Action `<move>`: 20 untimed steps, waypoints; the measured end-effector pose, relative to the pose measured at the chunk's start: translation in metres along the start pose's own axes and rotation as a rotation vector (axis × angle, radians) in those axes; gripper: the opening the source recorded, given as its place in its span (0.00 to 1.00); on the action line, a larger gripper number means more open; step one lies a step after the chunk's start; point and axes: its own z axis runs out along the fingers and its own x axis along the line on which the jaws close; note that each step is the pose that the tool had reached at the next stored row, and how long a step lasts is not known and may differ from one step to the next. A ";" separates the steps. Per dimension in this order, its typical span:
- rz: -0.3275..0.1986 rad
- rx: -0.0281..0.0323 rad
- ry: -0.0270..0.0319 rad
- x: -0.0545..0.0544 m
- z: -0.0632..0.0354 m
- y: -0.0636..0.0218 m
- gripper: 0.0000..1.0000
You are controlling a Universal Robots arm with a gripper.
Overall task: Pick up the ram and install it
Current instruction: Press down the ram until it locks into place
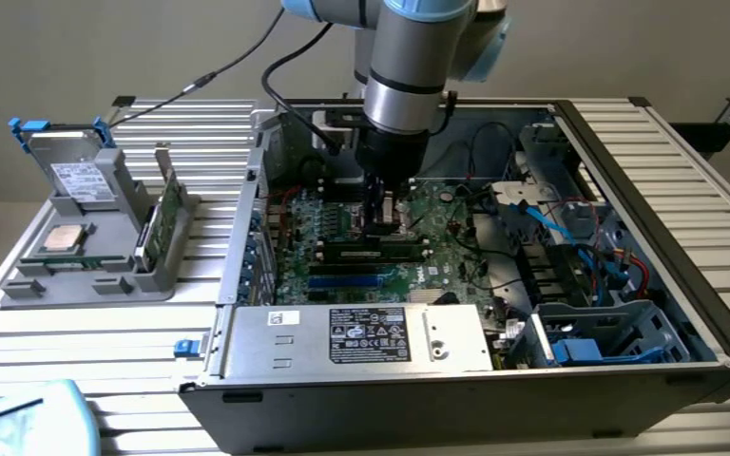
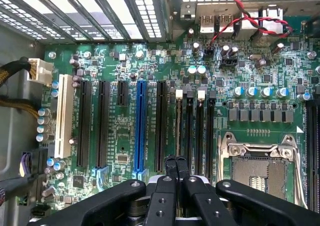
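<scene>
Green ram [image 2: 178, 123] slotted (jaws together)

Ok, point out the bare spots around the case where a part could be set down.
Free: the slatted table in front of the grey holder, and the strip along the case on the exterior view's right. Crowded: inside the case, cables everywhere, with the gripper over the ram.

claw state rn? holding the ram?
Claw: shut, fingertips together over the motherboard's memory slots; whether it pinches the ram cannot be told.
</scene>
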 end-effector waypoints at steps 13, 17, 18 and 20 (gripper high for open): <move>0.000 0.0000 0.0007 -0.001 0.0042 -0.0001 0.10; 0.000 -0.0020 0.0004 0.001 -0.0070 0.0013 0.10; 0.000 -0.0023 0.0004 0.001 -0.0087 0.0011 0.10; 0.000 -0.0036 0.0006 0.001 -0.0118 -0.0017 0.10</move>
